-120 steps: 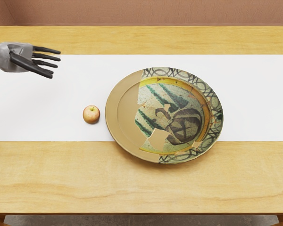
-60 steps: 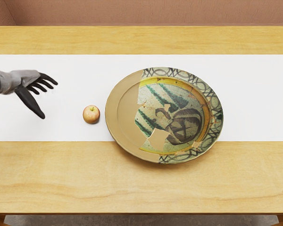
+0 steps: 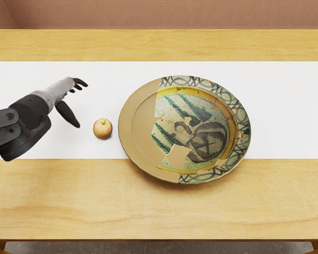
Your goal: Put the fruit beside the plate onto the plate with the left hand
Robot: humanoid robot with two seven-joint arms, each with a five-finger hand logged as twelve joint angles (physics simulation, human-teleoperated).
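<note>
A small yellow-red apple [image 3: 102,128] lies on the white runner, just left of a large tan plate [image 3: 135,127] painted with green and dark patterns. My left hand [image 3: 70,99] comes in from the left edge and hovers up and to the left of the apple, a short gap away. Its fingers [image 3: 78,83] are spread and its thumb points down toward the runner. It holds nothing. The right arm does not show.
The white runner [image 3: 286,106] crosses a light wooden table [image 3: 159,201] from side to side. A brown wall runs along the back. My left forearm [image 3: 16,129] lies over the runner's left end.
My left hand has moved right and nearer to the apple, and more of the forearm has come into view. The apple and plate have not moved.
</note>
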